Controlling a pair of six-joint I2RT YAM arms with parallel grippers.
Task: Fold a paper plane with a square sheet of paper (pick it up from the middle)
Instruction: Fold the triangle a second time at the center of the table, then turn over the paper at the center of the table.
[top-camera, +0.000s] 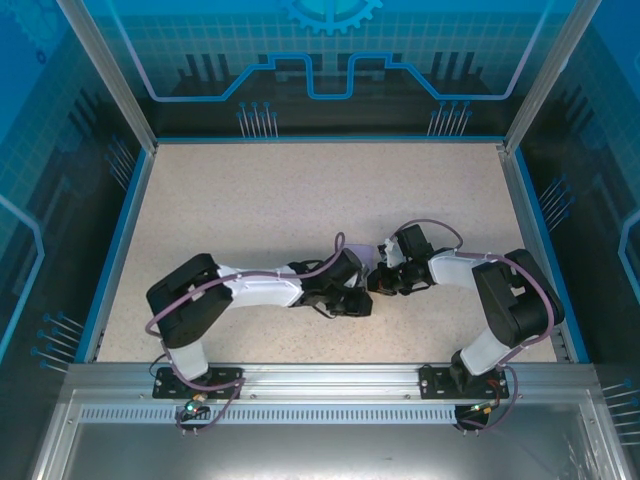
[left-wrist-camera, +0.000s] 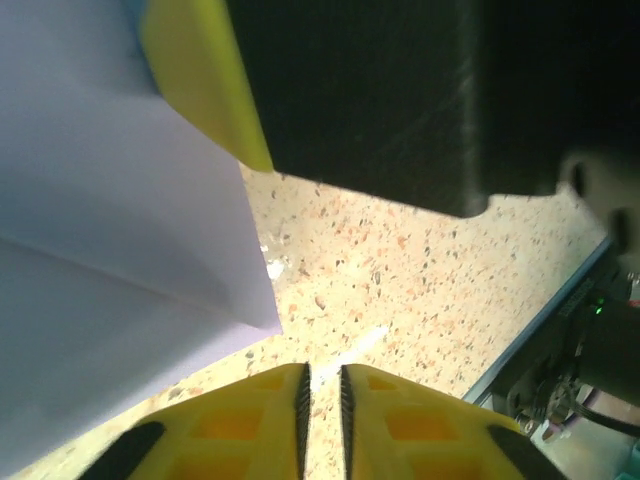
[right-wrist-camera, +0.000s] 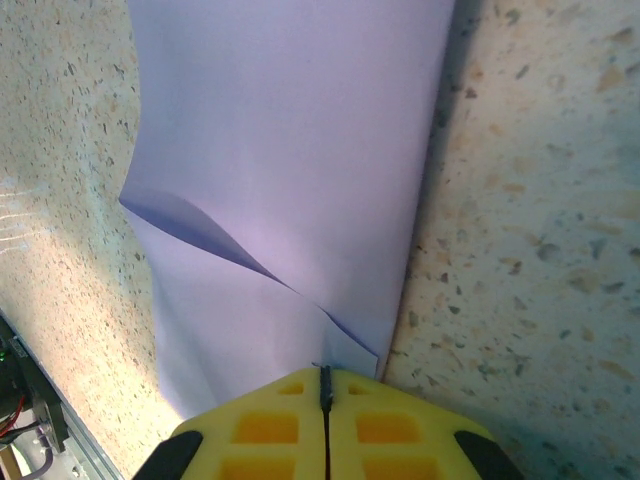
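- Early going: the paper (right-wrist-camera: 290, 150) shows a fold line and a raised flap, but no pointed nose or wings, so most of the plane is left to fold.
- It sits mid-surface (right-wrist-camera: 530, 250), a touch right of centre, where the two arms meet.
- The right gripper (right-wrist-camera: 325, 385) has its fingers pressed together on the paper's near edge, and it looks like a firm pinch.
- The left gripper (left-wrist-camera: 322, 400) is just a slit apart with bare surface showing through the gap. It holds nothing, and the paper's corner lies just to its left.
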